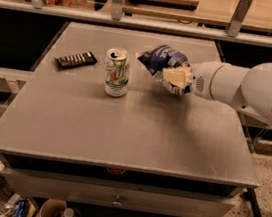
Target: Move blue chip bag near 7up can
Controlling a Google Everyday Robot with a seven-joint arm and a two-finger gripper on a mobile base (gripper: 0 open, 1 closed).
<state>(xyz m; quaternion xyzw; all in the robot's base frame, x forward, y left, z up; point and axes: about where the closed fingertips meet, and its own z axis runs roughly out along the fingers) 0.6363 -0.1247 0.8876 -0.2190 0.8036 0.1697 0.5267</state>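
Note:
The blue chip bag (163, 63) is a crumpled dark blue foil bag with white lettering, held just above the grey table a little right of centre. My gripper (176, 78) reaches in from the right on a white arm and is shut on the bag's right end. The 7up can (117, 72) stands upright on the table, a short gap to the left of the bag.
A flat black ridged bar (75, 59) lies on the table (123, 129) left of the can. A counter with metal posts runs behind the table. A drawer front sits below the table's front edge, with clutter on the floor at lower left.

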